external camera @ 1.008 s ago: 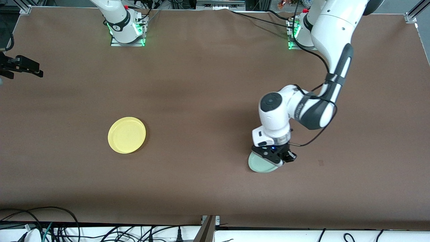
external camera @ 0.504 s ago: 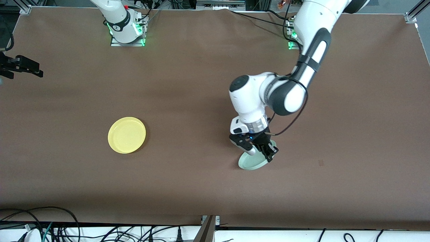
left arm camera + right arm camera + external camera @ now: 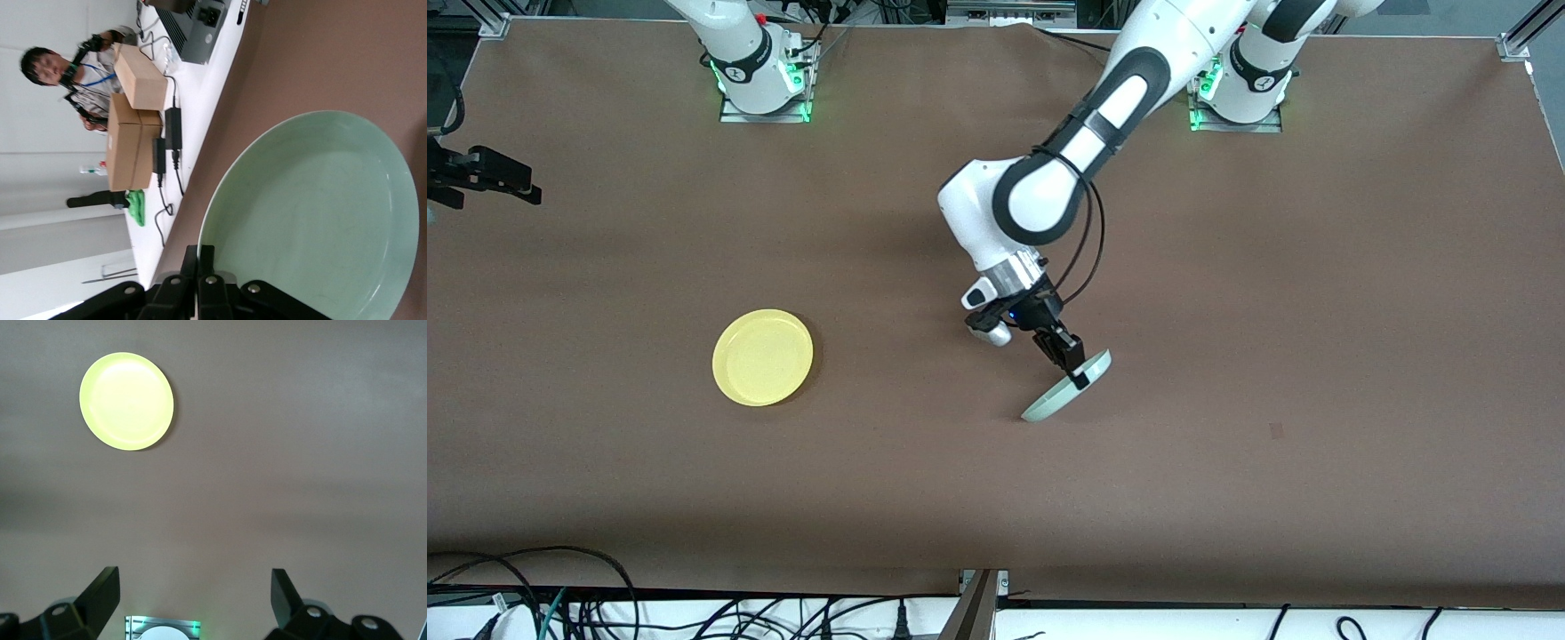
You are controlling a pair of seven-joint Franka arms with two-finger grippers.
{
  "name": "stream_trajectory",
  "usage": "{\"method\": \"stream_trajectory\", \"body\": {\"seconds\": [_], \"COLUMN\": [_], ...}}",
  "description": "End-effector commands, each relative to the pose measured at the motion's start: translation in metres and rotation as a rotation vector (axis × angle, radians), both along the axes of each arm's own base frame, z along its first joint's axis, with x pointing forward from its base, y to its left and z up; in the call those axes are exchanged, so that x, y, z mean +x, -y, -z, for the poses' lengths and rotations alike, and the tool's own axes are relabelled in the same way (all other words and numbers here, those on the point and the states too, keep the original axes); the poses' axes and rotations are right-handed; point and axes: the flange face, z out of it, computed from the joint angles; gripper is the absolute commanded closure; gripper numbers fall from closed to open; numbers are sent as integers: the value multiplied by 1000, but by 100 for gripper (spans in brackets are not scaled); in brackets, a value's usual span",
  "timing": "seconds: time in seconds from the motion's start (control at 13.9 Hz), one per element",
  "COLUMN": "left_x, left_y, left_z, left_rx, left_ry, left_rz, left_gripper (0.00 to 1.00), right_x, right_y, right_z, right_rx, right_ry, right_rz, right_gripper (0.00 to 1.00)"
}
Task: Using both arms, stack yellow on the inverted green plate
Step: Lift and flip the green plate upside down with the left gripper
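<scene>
- The green plate (image 3: 1069, 388) hangs tilted nearly on edge over the middle of the table (image 3: 1316, 311); whether its lower edge touches the cloth cannot be told.
- The left gripper (image 3: 1077, 372) is clamped tight on that plate's upper rim, fingers pinched together, the plate slanting down from it toward the front camera.
- In the left wrist view the hollow face of the plate (image 3: 313, 220) fills the lower right of the frame; the black fingers (image 3: 199, 280) are cut off at the picture's edge, so the pinch point itself is partly hidden.
- The yellow plate (image 3: 763, 356) lies flat, rim up, well apart from the left gripper, toward the right arm's end of the table.
- The right gripper (image 3: 193, 593) waits high over the table with nothing in it, fingers spread wide; the yellow plate (image 3: 127, 401) shows well below it.
</scene>
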Motion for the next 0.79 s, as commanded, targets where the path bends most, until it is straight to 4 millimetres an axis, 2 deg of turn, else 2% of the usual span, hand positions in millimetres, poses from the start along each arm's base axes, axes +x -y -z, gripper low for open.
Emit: {"method": "stream_trajectory", "body": {"seconds": [0.0, 0.14, 0.22, 0.43, 0.72], "left_x": [0, -11, -27, -36, -62], "left_y": [23, 40, 55, 62, 84], "left_z": [-14, 1, 13, 26, 38], "left_rx": [12, 15, 29, 48, -3], "left_ry": [64, 54, 48, 52, 70], "left_rz": [14, 42, 73, 97, 106], "left_gripper": [100, 100, 100, 100, 100], "right_x": [-4, -4, -4, -4, -4], "right_y": [-2, -2, -1, -1, -2], "right_z": [-8, -7, -7, -7, -8], "right_rx": [17, 18, 18, 18, 17], "right_ry": [4, 0, 0, 0, 3], "right_rz": [7, 7, 9, 9, 7], "right_gripper": [0, 0, 0, 0, 0]}}
